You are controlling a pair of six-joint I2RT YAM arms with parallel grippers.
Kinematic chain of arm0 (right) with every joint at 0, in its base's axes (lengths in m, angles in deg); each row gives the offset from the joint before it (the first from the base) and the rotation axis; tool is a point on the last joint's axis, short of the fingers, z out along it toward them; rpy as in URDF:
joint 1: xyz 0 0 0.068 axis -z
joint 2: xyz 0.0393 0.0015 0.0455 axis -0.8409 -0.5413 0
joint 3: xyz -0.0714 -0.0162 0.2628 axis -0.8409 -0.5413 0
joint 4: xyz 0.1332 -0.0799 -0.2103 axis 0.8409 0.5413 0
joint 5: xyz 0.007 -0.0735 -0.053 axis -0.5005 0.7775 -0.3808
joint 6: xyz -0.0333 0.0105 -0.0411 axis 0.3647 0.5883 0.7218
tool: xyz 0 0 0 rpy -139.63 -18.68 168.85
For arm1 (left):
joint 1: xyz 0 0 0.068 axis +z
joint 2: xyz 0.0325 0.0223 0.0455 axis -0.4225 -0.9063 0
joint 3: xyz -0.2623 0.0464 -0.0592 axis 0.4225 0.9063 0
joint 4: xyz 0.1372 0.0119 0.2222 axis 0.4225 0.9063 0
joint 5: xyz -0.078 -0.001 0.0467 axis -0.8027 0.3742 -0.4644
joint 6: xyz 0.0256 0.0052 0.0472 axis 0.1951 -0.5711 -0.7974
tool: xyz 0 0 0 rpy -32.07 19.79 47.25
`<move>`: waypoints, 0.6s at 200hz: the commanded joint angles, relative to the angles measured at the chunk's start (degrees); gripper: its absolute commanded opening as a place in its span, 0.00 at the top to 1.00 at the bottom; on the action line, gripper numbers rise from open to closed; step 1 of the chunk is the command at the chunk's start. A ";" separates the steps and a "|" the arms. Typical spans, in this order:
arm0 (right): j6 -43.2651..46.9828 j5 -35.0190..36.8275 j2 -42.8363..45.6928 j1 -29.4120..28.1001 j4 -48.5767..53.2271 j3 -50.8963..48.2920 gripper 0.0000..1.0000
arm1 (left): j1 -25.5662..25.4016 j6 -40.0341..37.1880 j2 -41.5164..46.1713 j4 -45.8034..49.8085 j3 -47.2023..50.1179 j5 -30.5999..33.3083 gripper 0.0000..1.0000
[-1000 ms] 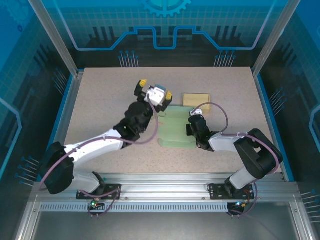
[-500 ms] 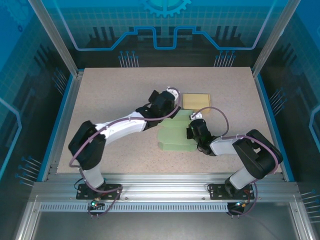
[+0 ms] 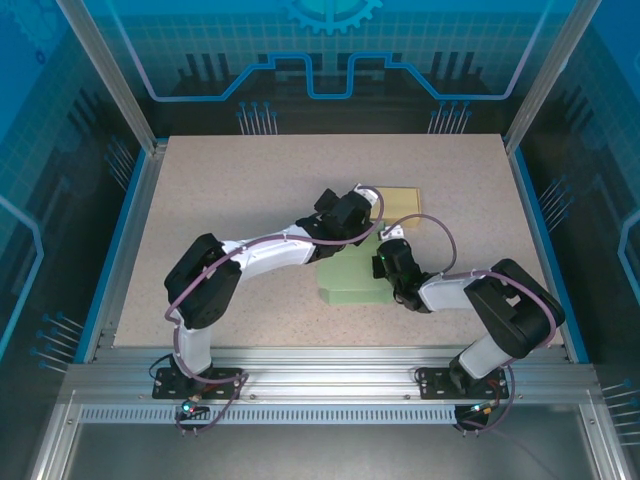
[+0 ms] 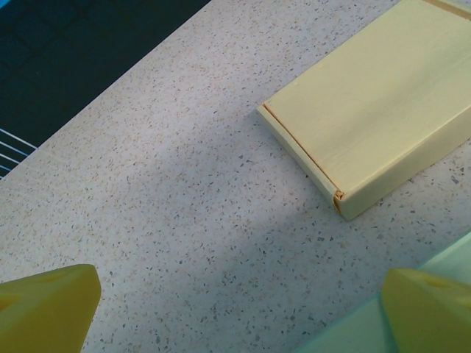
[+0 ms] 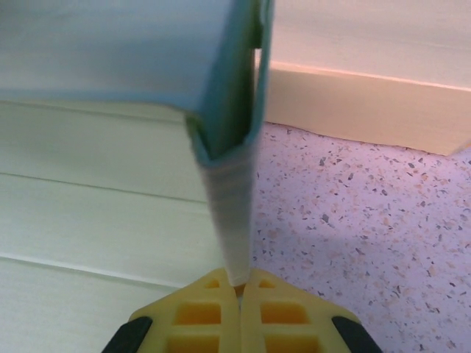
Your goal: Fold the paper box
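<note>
Your green box (image 3: 350, 278) lies mid-table (image 3: 220, 190), flat and part-folded, just in front of the yellow box (image 3: 402, 198). Your right gripper (image 5: 239, 283) has its fingers pressed together on an upright flap (image 5: 232, 206) at the green box's right edge. Your left gripper (image 4: 235, 316) hangs with fingers spread wide over bare table by the green box's far edge, the yellow box just beyond.
</note>
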 commanded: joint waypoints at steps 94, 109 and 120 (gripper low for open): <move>-2.17 8.65 -2.80 -1.13 -4.80 1.78 0.96 | -0.10 0.19 -0.77 -0.98 3.42 1.41 0.01; -1.83 8.83 -3.50 -1.20 -6.14 1.49 1.00 | -0.17 0.32 -0.64 -1.33 3.74 1.18 0.01; -0.75 7.78 -3.89 -1.22 -8.80 0.85 0.99 | -0.12 0.20 -0.71 -1.32 3.78 0.98 0.01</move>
